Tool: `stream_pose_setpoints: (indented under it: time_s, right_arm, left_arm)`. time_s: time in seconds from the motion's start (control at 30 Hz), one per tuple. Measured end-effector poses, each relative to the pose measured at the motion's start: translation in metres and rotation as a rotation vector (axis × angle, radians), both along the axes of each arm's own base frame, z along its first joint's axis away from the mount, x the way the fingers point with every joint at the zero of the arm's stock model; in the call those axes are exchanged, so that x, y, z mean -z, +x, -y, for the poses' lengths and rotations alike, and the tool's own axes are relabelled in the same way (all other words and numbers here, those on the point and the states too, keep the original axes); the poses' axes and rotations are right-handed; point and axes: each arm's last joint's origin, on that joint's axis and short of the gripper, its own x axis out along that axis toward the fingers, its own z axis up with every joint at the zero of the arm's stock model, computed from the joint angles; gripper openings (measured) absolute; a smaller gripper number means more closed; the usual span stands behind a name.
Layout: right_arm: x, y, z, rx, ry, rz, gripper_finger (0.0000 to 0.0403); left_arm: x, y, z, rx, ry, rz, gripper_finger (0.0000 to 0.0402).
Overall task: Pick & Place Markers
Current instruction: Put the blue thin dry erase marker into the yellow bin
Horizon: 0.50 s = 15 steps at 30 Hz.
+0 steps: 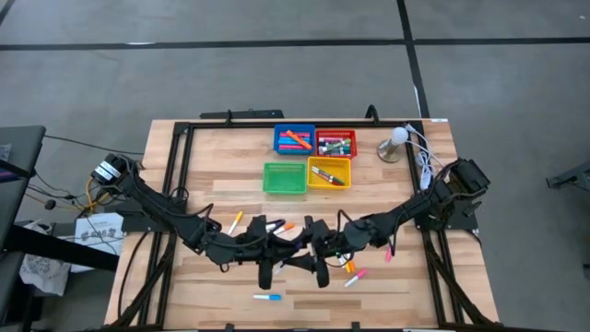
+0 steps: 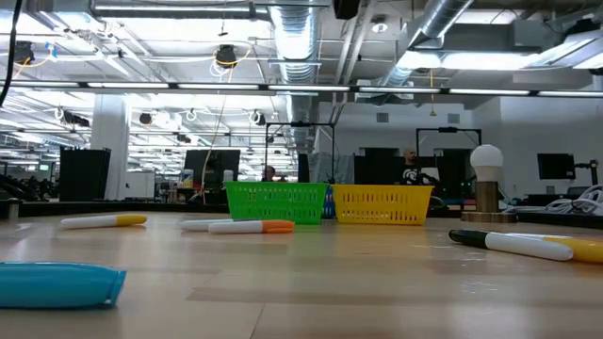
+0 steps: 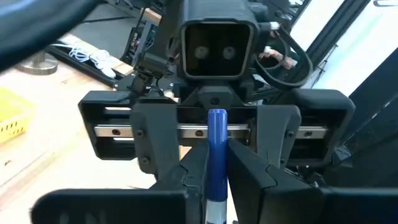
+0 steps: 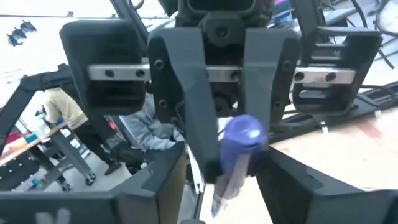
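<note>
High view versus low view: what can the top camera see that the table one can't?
Only the high view shows the two dark arms, with the left gripper and right gripper meeting over the wooden table's front middle, plus the grey floor around it. Only the low view shows the room behind, with ceiling lights. Both show the green plastic tray, yellow plastic tray and white round bulb lamp.

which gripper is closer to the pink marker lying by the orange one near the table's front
right. the right gripper sits just beside the pink marker, on its inner side; the left gripper faces it from beyond, farther from the marker.
</note>
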Motion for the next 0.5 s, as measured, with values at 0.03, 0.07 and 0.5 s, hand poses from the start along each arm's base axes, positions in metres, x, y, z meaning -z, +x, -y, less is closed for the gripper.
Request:
stream_pose_setpoints:
  time_s: [0.03, 0.07, 0.5]
  right_arm:
    - [0.0006, 0.0, -0.0001, -0.002, -0.003, -0.006, 0.0168]
    - [0.0011, 0.0, -0.0001, -0.002, -0.005, -0.01, 0.0161]
    - [0.0042, 0.0007, 0.0016, 0.003, -0.018, -0.039, 0.009]
  left_arm:
    - [0.0011, -0.0002, -0.0003, -0.004, -0.009, -0.002, 0.0045]
    - [0.0027, -0.0005, -0.0005, -0.005, -0.016, -0.003, 0.0045]
    - [0.0049, -0.0008, -0.0011, -0.017, -0.024, -0.003, 0.0046]
